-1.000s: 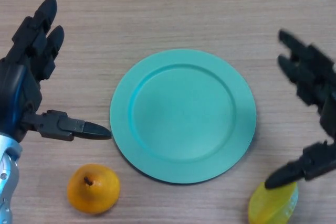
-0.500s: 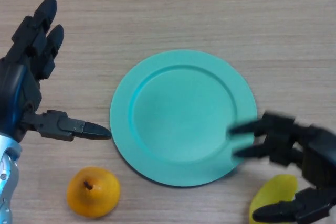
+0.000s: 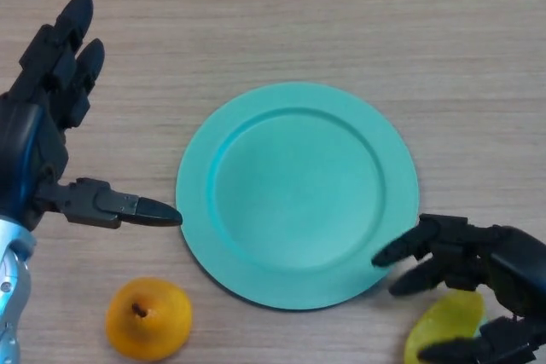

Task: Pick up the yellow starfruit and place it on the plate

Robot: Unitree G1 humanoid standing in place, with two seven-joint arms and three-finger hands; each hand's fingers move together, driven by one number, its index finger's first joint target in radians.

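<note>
Head view looks straight down on a wooden counter (image 3: 281,14) with fine pale grain running left to right, filling the whole scene. At its middle lies a round teal plate (image 3: 298,194) with a raised rim and a shallow flat well; nothing sits in it (its surface is bare teal from rim to rim).

On the left, the left hand (image 3: 38,138) is spread wide above the counter, its fingers straight and pointing toward the far side, its thumb stretched out to the right with the tip just beside the plate's left rim, not touching it as far as can be seen. It holds nothing.

At the near right corner, the right hand (image 3: 490,266) reaches in with its fingers pointing left, their tips over the plate's near-right rim, while the thumb lies lower, at the near edge of the scene. The yellow starfruit (image 3: 442,326) sits between fingers and thumb, on the counter just beside the plate's near-right rim. Its skin is glossy, translucent yellow-green, and only part shows, the rest cut off by the near edge. Fingers and thumb are released, bracketing the fruit without clamping it.

Near left, an orange pear (image 3: 148,317) with a short brown stem rests on the counter, near the plate.
</note>
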